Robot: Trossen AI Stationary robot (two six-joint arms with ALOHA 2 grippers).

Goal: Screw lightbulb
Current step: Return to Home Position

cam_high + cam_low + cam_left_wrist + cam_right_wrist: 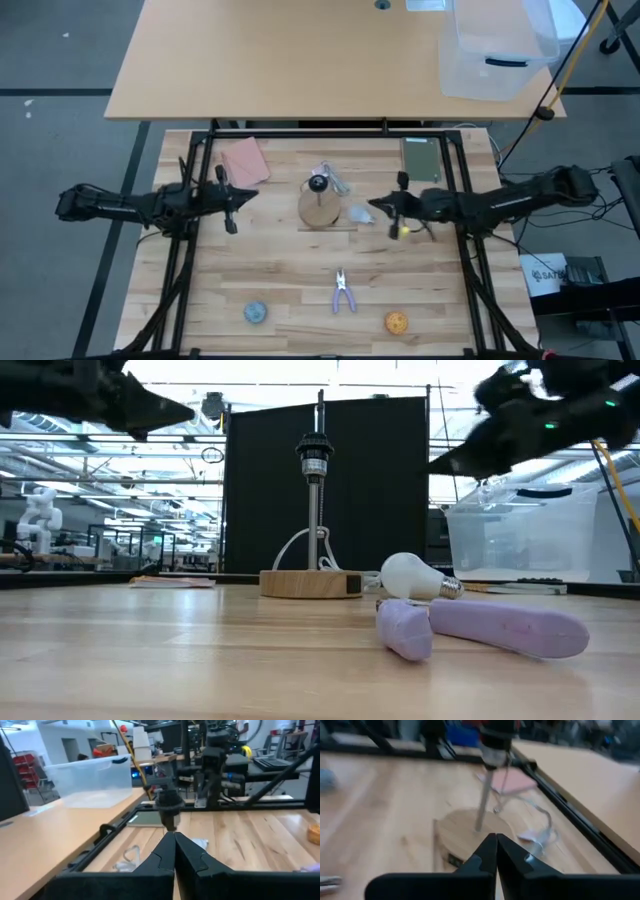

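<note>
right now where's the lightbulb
High view: the lightbulb lies just right of the lamp's wooden base, between it and the right gripper.

White lightbulb (410, 576), on its side

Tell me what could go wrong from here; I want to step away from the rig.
1. The lightbulb lies loose on its side on the table beside the lamp's wooden base; it might roll.
2. The right hand, shut, hangs above close to it; a low move could knock it.
3. The lamp's socket is empty, so the lightbulb is not yet screwed in.
The left hand, shut, waits across the base.
</note>
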